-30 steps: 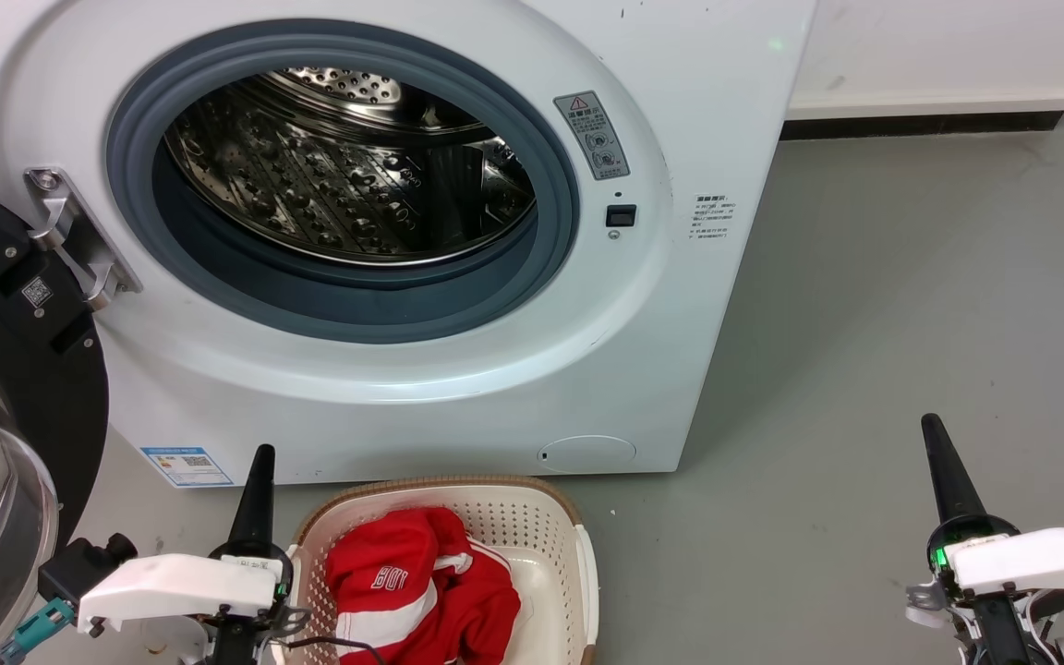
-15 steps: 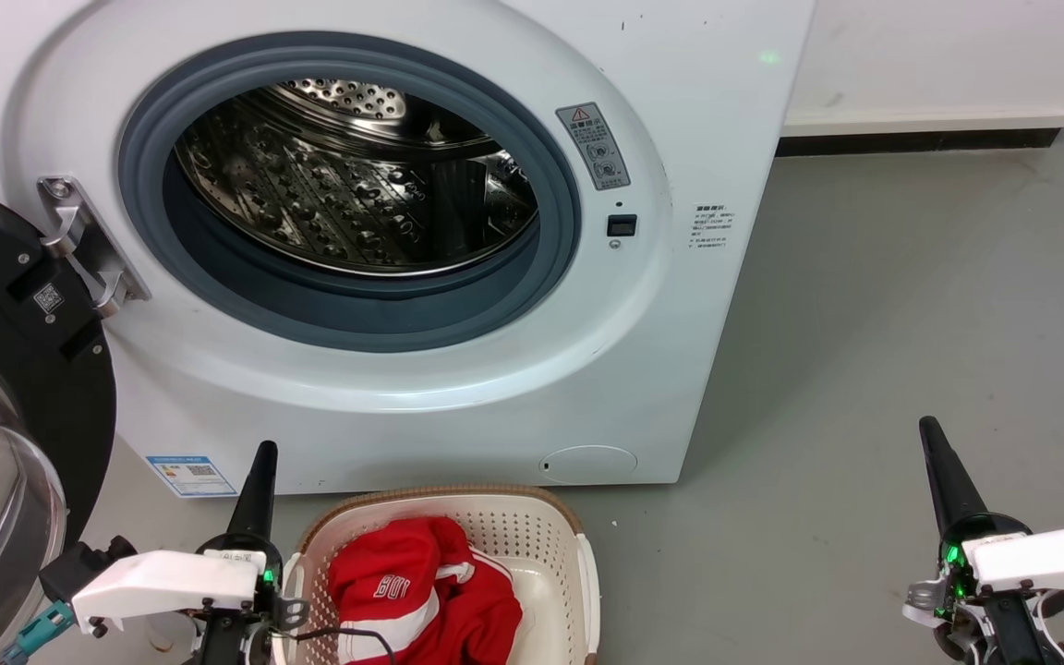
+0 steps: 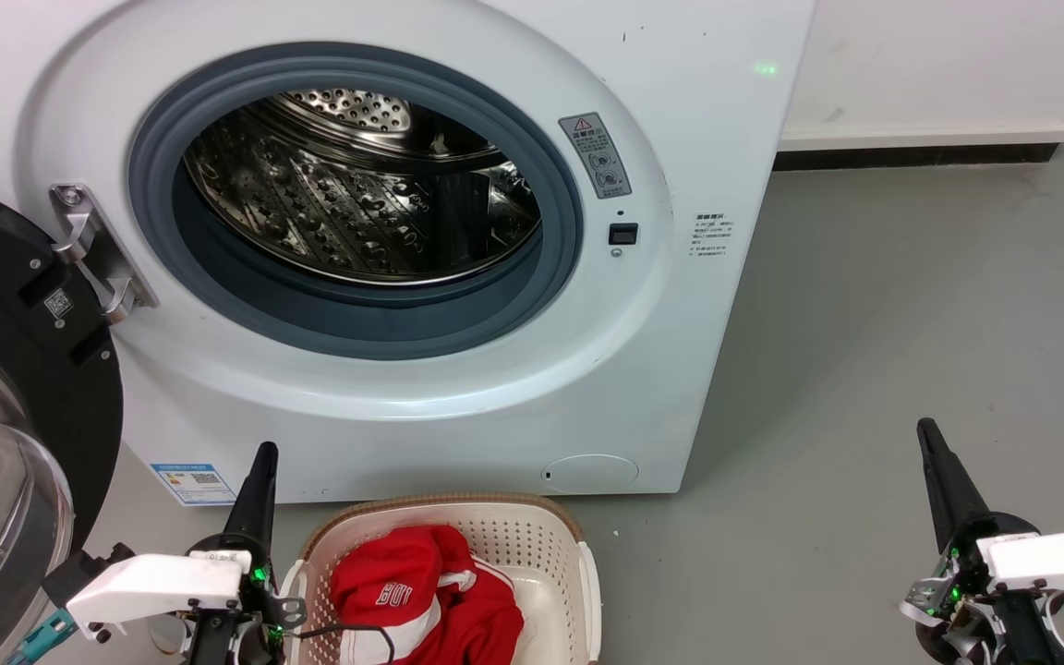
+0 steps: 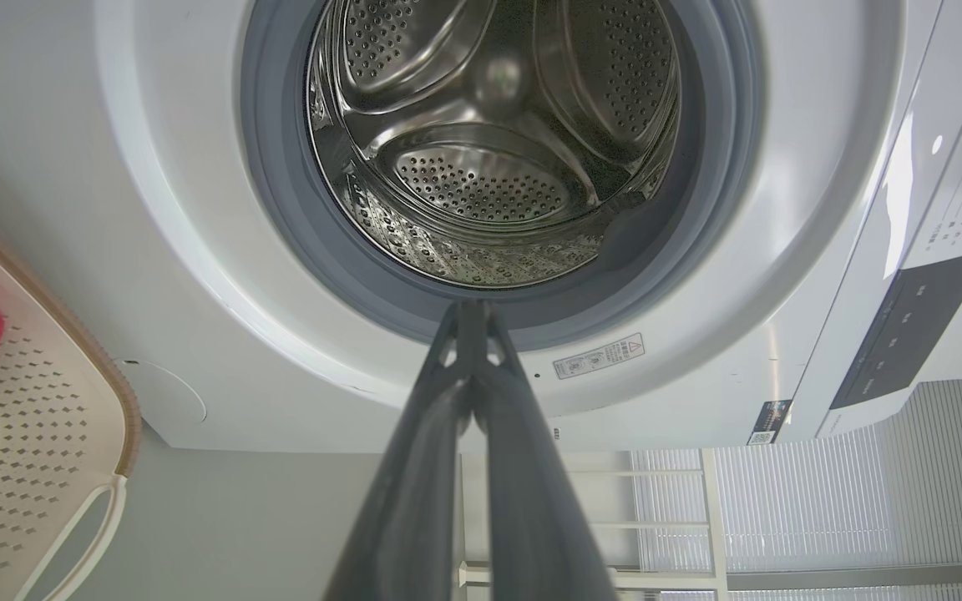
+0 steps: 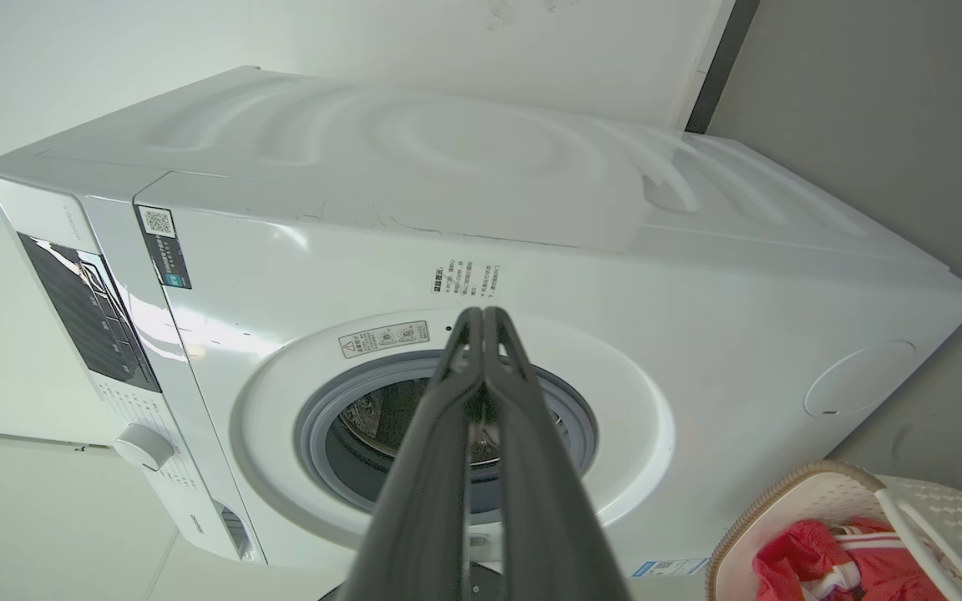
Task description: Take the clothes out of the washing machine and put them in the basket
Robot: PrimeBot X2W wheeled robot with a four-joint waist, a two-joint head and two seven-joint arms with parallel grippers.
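The white washing machine (image 3: 458, 406) stands with its black-rimmed glass door (image 3: 6, 434) swung open to the left; its steel drum (image 3: 356, 194) shows bare metal in the head view and in the left wrist view (image 4: 489, 150). Red clothes (image 3: 421, 596) with white stripes lie in the cream basket (image 3: 532, 536) on the floor in front of the machine, seen again in the right wrist view (image 5: 815, 563). My left gripper (image 3: 264, 453) is shut and holds nothing, just left of the basket. My right gripper (image 3: 927, 430) is shut and holds nothing, far to the right over the floor.
Grey floor (image 3: 911, 305) stretches to the right of the machine up to a white wall with a dark skirting (image 3: 911, 152). The open door takes up the left side. The basket sits close against the machine's front.
The head camera has tilted slightly, so the whole scene sits a little lower in the picture. The arms and the clothes keep their places.
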